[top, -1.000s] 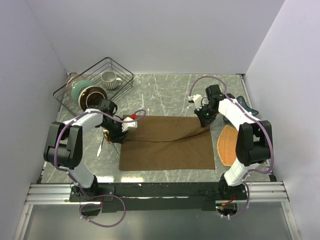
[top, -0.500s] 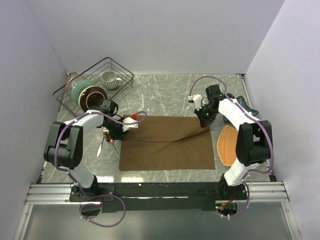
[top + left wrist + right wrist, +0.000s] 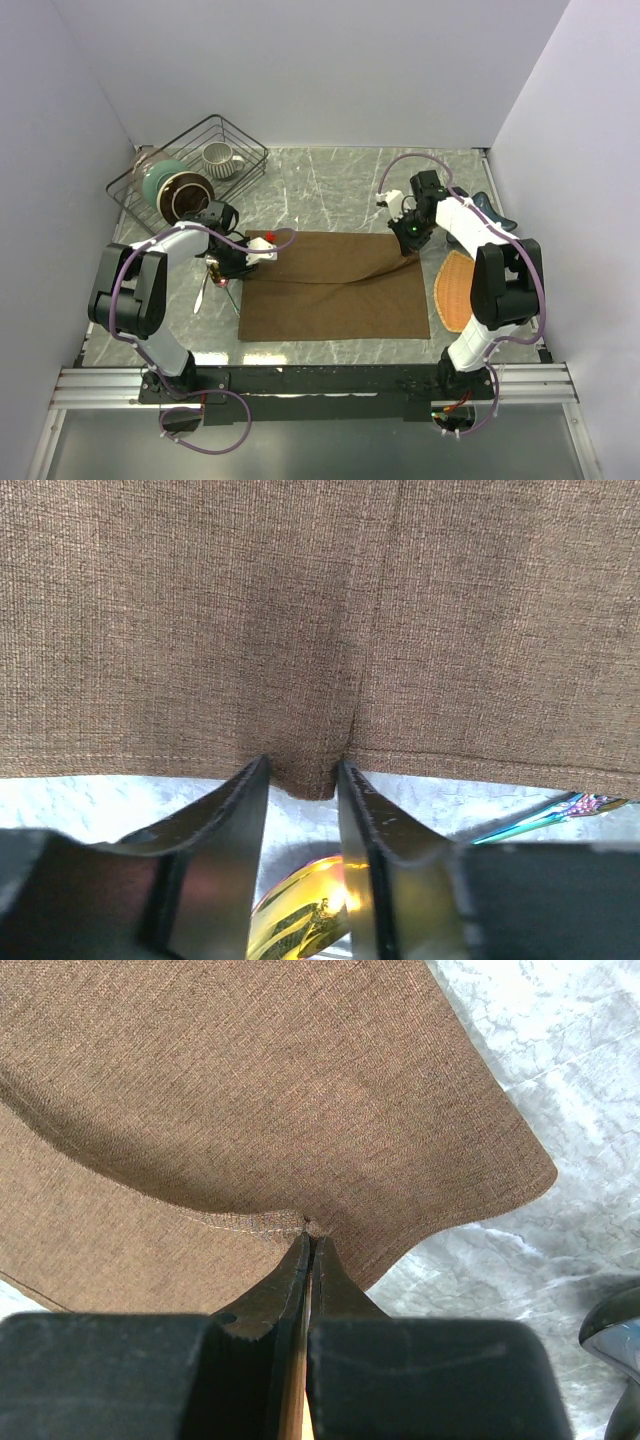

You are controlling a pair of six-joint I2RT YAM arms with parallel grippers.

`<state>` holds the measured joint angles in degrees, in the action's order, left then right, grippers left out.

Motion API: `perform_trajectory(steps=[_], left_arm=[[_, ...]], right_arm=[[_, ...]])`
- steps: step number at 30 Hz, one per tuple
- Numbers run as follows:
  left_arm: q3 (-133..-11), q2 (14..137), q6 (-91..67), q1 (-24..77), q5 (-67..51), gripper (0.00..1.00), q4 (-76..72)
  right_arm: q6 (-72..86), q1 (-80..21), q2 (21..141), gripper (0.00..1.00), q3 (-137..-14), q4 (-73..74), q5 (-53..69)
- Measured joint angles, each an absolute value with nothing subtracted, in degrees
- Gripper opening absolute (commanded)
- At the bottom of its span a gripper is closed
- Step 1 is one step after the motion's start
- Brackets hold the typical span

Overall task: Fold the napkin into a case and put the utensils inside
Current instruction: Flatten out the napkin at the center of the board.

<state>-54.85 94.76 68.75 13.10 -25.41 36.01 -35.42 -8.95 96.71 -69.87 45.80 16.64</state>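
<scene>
Left of centre, the utensils (image 3: 204, 288) lie on the desk (image 3: 330, 190) just beside the napkin (image 3: 335, 295). The left hand (image 3: 303, 768) stands partly open, its fingers either side of the napkin's left hem. At upper right, the right hand (image 3: 308, 1238) is clamped tight on the napkin's raised edge.

Dark-brown napkin (image 3: 335, 290) beside orange woven mat (image 3: 455, 290)

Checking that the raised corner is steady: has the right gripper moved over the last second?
No. The right gripper stays put just left of the woven mat's far end, shut on the napkin's far right corner.
</scene>
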Motion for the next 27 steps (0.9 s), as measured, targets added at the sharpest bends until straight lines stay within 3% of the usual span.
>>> perform_trajectory(steps=[3,7,9,21,27], left_arm=[[-54.8,94.8,68.8,13.1,-25.4,0.30,35.8],[-55.1,94.8,68.7,13.1,-25.4,0.07,36.0],[-55.5,94.8,68.4,13.1,-25.4,0.01,36.4],[-60.5,84.7,66.6,13.4,-28.7,0.01,45.5],[-53.9,79.2,62.5,17.0,-29.9,0.01,48.1]], right_arm=[[-35.4,-9.0,96.7,0.00,-69.9,45.8,16.8],[-35.4,-9.0,96.7,0.00,-69.9,45.9,17.0],[-35.4,-9.0,96.7,0.00,-69.9,45.9,17.0],[-35.9,-7.5,88.6,0.00,-70.2,51.3,19.4],[-35.8,-9.2,83.3,0.00,-61.5,51.9,18.9]])
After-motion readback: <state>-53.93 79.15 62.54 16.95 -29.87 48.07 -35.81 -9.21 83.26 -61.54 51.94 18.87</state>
